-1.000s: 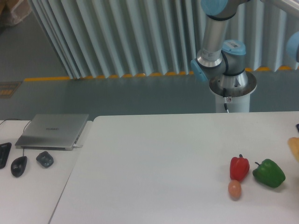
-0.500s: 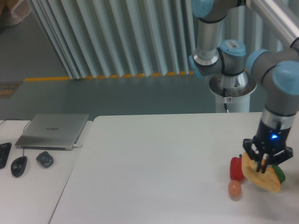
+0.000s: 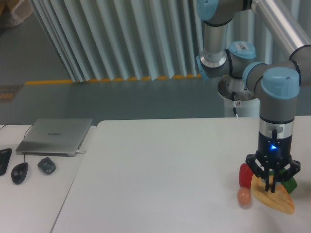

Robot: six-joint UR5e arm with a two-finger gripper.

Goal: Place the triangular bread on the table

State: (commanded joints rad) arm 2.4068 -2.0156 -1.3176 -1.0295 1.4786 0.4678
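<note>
The big white desk point(image 3: 160, 179) fills the lower part of the view, smooth and plain. Over its right side stands the robot arm point(image 3: 277, 102), grey with light blue caps, pointing down at a slant, and a small blue light glows on it near the bottom. To the left there is a second white desk point(image 3: 34, 199), just beside the big one, and on it lie a closed silver laptop point(image 3: 55, 136), a black mouse point(image 3: 19, 172) and a small dark grey lump point(image 3: 46, 165) near the mouse. At the end of the arm is the black pincer point(image 3: 271, 183), and its two fingers are pinching the top edge of the triangular bread point(image 3: 275, 199). The bread is a flat yellow wedge with browner edges, and it hangs tilted, over the right front part of the big desk; you cannot tell if its bottom edge touches the desk. Just behind the bread a red pepper point(image 3: 245, 174) peeks out on the left and a green pepper point(image 3: 290, 184) peeks out on the right, both partly hidden. A small orange-pink egg point(image 3: 243, 196) sits on the desk just to the left of the bread, in front of the red pepper.
</note>
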